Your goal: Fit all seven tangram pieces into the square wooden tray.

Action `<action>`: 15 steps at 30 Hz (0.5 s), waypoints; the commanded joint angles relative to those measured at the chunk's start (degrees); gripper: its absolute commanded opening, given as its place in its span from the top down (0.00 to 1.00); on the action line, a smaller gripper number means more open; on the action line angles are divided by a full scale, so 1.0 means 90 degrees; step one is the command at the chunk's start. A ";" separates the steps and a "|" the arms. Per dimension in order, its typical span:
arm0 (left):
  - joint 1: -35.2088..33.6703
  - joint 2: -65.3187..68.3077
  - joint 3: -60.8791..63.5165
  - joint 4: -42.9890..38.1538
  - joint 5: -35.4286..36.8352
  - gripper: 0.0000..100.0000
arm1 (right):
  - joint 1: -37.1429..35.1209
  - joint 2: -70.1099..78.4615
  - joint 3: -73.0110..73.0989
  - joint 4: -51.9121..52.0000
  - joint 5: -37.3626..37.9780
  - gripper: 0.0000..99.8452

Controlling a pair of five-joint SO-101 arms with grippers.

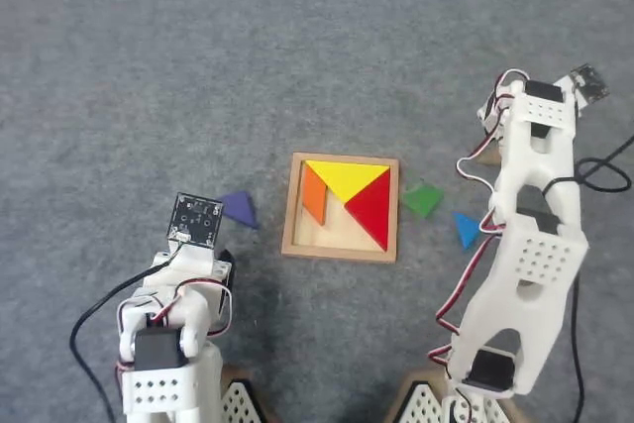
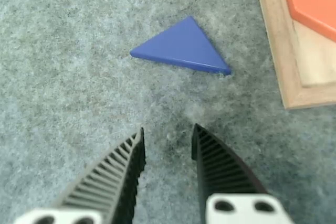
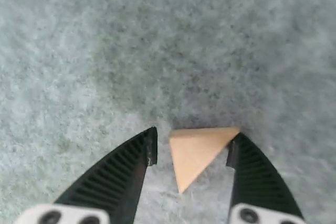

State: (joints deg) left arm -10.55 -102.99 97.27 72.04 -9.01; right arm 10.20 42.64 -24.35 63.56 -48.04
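Observation:
The square wooden tray (image 1: 291, 241) holds an orange piece (image 1: 314, 192), a yellow triangle (image 1: 344, 177) and a red triangle (image 1: 372, 209). A purple-blue triangle (image 1: 239, 208) lies on the carpet left of it; my left gripper (image 2: 167, 141) hovers open just short of this triangle (image 2: 181, 47), the tray's corner (image 2: 290, 85) alongside. A green piece (image 1: 423, 199) and a blue triangle (image 1: 466, 229) lie right of the tray. My right gripper (image 3: 191, 146) is open at the far right, its fingers on either side of a small tan triangle (image 3: 197, 152), also visible by the arm (image 1: 486, 155).
Grey carpet covers the whole table. The right arm (image 1: 530, 245) stretches over the area right of the tray, close to the blue triangle. The left arm's base (image 1: 168, 364) sits at the front left. Bare wood (image 1: 337, 233) shows in the tray's lower part.

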 commanded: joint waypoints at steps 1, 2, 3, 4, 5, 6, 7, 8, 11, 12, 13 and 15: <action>-0.0039 -0.0127 -0.0093 0.0029 0.0059 0.86 | 0.0103 0.0171 -0.0449 0.0112 -0.0059 0.79; -0.0039 -0.0127 -0.0093 0.0029 0.0059 0.86 | 0.0093 0.0220 -0.0527 0.0239 -0.0059 0.79; -0.0039 -0.0127 -0.0093 0.0029 0.0059 0.86 | 0.0083 0.0278 -0.0625 0.0386 -0.0059 0.79; -0.0039 -0.0127 -0.0093 0.0029 0.0059 0.86 | 0.0073 0.0337 -0.0694 0.0552 -0.0059 0.79; -0.0039 -0.0127 -0.0093 0.0029 0.0059 0.86 | 0.0063 0.0376 -0.0752 0.0728 -0.0059 0.79; -0.0039 -0.0127 -0.0093 0.0029 0.0059 0.86 | 0.0054 0.0405 -0.0811 0.0894 -0.0059 0.79; -0.0039 -0.0127 -0.0093 0.0029 0.0059 0.86 | 0.0044 0.0415 -0.0830 0.1070 -0.0049 0.81; -0.0039 -0.0127 -0.0093 0.0029 0.0059 0.86 | 0.0015 0.0415 -0.0879 0.1245 0.0039 0.83; -0.0039 -0.0127 -0.0093 0.0029 0.0059 0.86 | -0.0063 0.0415 -0.1084 0.1763 0.0430 0.89; -0.0039 -0.0127 -0.0093 0.0029 0.0059 0.86 | -0.0073 0.0415 -0.1123 0.1900 0.0430 0.90; -0.0039 -0.0127 -0.0093 0.0029 0.0059 0.86 | -0.0093 0.0415 -0.1143 0.1998 0.0430 0.90; -0.0039 -0.0127 -0.0093 0.0029 0.0059 0.86 | -0.0132 0.0405 -0.1211 0.2105 0.0469 0.91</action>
State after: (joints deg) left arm -10.55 -102.99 97.27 72.04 -9.01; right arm 10.55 46.68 -32.88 79.56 -45.14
